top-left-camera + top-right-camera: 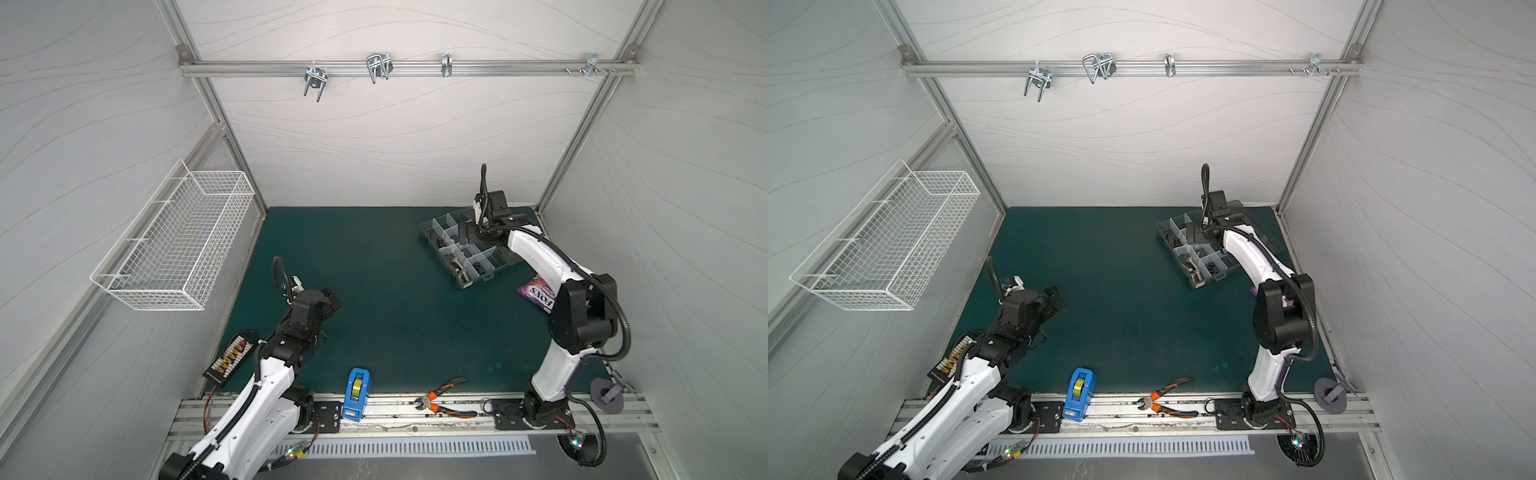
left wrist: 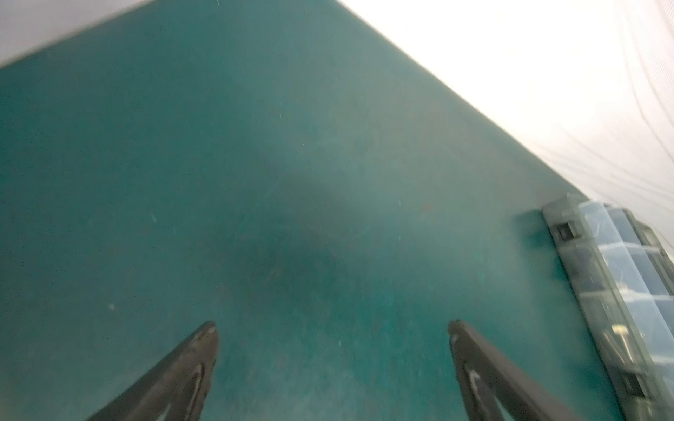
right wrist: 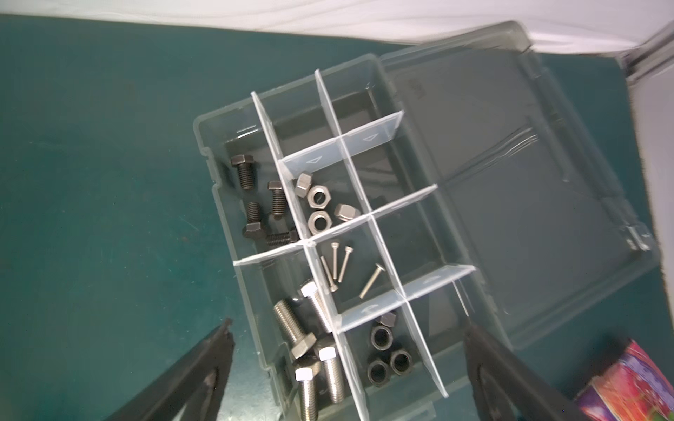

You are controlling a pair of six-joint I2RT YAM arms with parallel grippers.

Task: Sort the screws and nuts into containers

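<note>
Right wrist view: organizer box (image 3: 208, 145) open on the tabletop (image 3: 91, 182), lid (image 3: 529, 204) folded flat; right claw (image 3: 349, 323) hovers above it, jaws spread wide, holding nothing
Left claw (image 2: 332, 323): spread wide, empty; over bare tabletop, well apart from the box
Progress: judged near complete; no loose fastener visible on the tabletop in both top views
Black screws (image 3: 244, 175): own compartment; four stubby hex-heads
Silver nuts (image 3: 318, 198): own compartment; four
Thin screws (image 3: 344, 264): own compartment; four
Silver bolts (image 3: 291, 328): own compartment; four or five; one dark rounded piece among them, kind unclear, may want re-sorting
Black nuts (image 3: 381, 337): own compartment; about four
Remaining compartments (image 3: 295, 120): bare as far as visible
</note>
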